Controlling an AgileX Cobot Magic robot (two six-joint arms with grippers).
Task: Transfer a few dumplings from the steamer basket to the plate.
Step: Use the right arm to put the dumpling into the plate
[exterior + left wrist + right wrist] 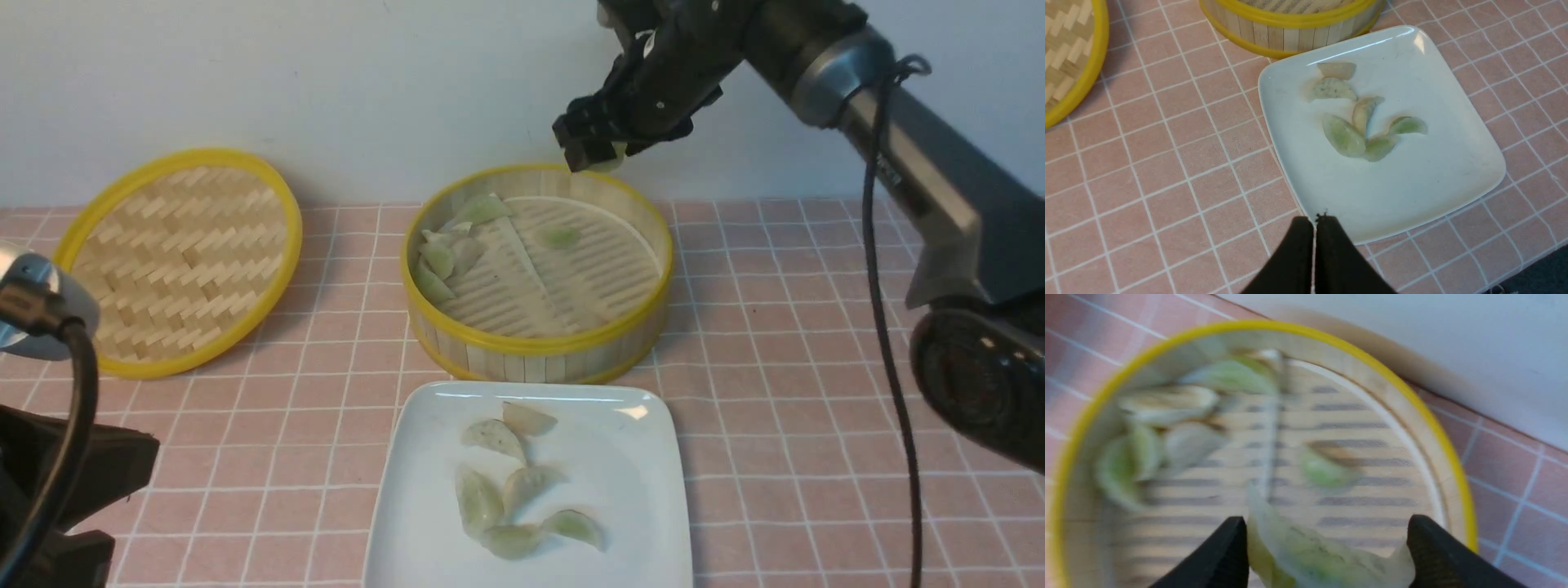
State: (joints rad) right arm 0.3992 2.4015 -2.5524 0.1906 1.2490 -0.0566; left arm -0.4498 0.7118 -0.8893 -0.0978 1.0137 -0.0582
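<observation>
Pink tiled cloth (pixel 775 367) over the whole table, white grid lines, plain pale wall (pixel 367 82) at the back.

Nearest us, low at the near left corner: the left gripper (pixel 1315 220), fingers pressed together w/ nothing btwn them, hanging above the cloth.

Next out, the plate (pixel 637 490), white, square, front and centre. It's got six dumplings (pixel 479 500) on it: two up toward the far edge, four bunched in the middle, some touching.

Right behind it, the steamer basket (pixel 539 355), its wall just beside the plate's far edge. Inside, a bunch of dumplings is pushed up against the left wall, prob. four or five, hard to count as they overlap. A lone dumpling (pixel 559 237) sits out on the slats nr the middle.

Off to the left, well apart from the basket, the woven lid (pixel 180 253) sits over by the wall.

Now the far end: the right arm (pixel 939 180) comes in from the right, rising steeply, wrist bent down over the basket's far rim. The right gripper (pixel 592 151) hangs in the air above that rim. Its fingers are clamped on a pale green dumpling (pixel 1323 555), held crosswise btwn the pads, clear of the slats below.
</observation>
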